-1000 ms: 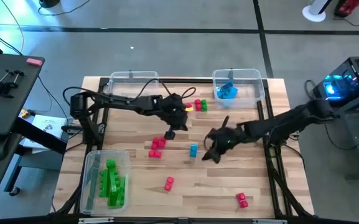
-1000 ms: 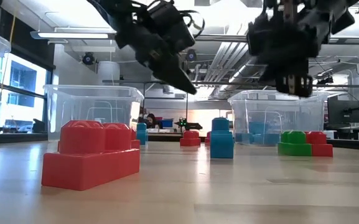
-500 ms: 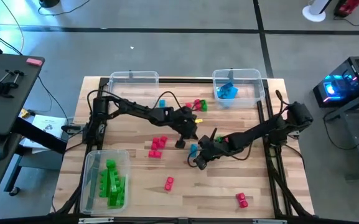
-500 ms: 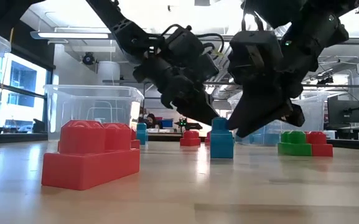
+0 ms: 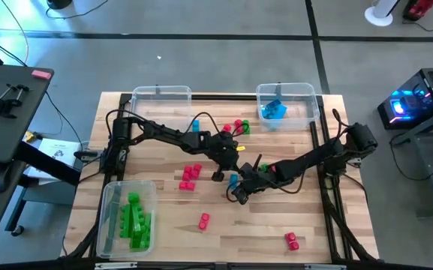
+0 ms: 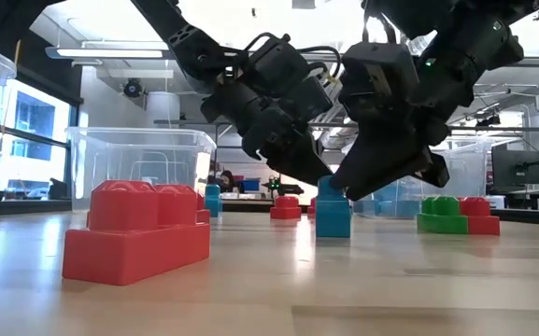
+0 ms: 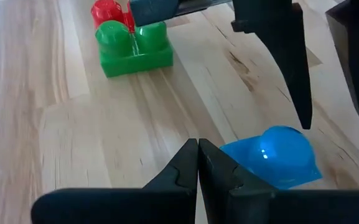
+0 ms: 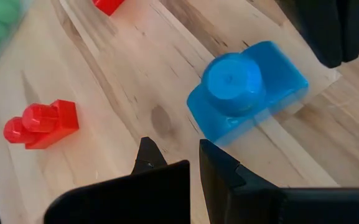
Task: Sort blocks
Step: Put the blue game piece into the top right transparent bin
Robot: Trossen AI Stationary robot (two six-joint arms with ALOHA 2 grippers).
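A small blue block with one round stud stands on the wood mid-table; it also shows in the low view. My left gripper hangs just to its left, fingers shut, and in its wrist view the blue block lies close beside one finger. My right gripper is low at the block's near side, open by a narrow gap, with the block just ahead of its fingertips, not between them. My left gripper's shut fingers come slanting down from the table's left. One finger stands right against the blue block's side. I cannot tell whether it touches the block, which sits flat on the table.
Red blocks lie left of the grippers, and more red ones lie nearer and near right. A green-and-red pair sits farther back. Clear bins stand far left, far right holding blue blocks, and near left holding green blocks.
Both arms have come down and closed in on the blue block. The left gripper moved toward the table's right and near edge while dropping. The right gripper swung toward the left and down, tipping its fingers toward the block. The block has stayed where it was.
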